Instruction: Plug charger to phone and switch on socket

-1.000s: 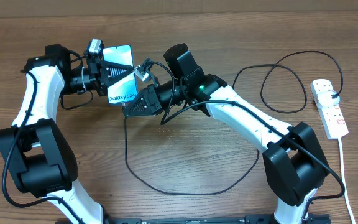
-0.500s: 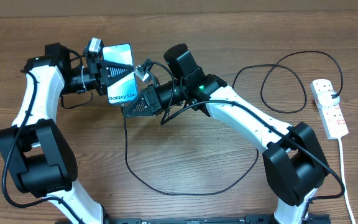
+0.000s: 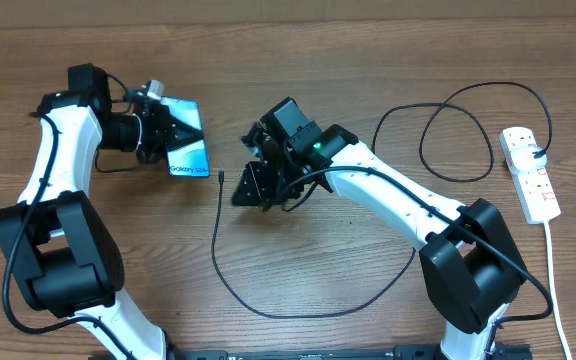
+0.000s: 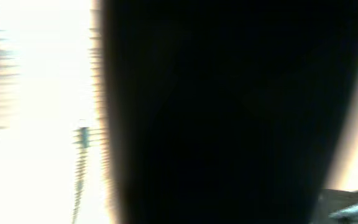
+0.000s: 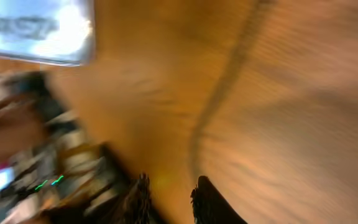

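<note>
The phone (image 3: 192, 160), teal screen with "Galaxy" text, sits low at the table's left in my left gripper (image 3: 176, 133), which is shut across its middle. The left wrist view is blurred and mostly blocked by a dark shape. The charger (image 3: 230, 285) is a thin black cable looping over the table. Its connector tip (image 3: 221, 178) lies free, a little right of the phone. My right gripper (image 3: 241, 190) is open and empty beside the tip; in the right wrist view its fingers (image 5: 169, 186) are parted over bare wood, with the blurred cable (image 5: 225, 87) and phone (image 5: 36, 28) ahead.
The socket (image 3: 531, 180), a white power strip, lies at the far right with the charger's white plug (image 3: 538, 152) in it. Its white lead (image 3: 558, 290) runs to the front edge. Cable loops (image 3: 448, 130) lie between the right arm and the strip.
My left gripper has swung the phone down and left. My right gripper has let go of the connector and pulled back to the right. The tip now lies on the table.
</note>
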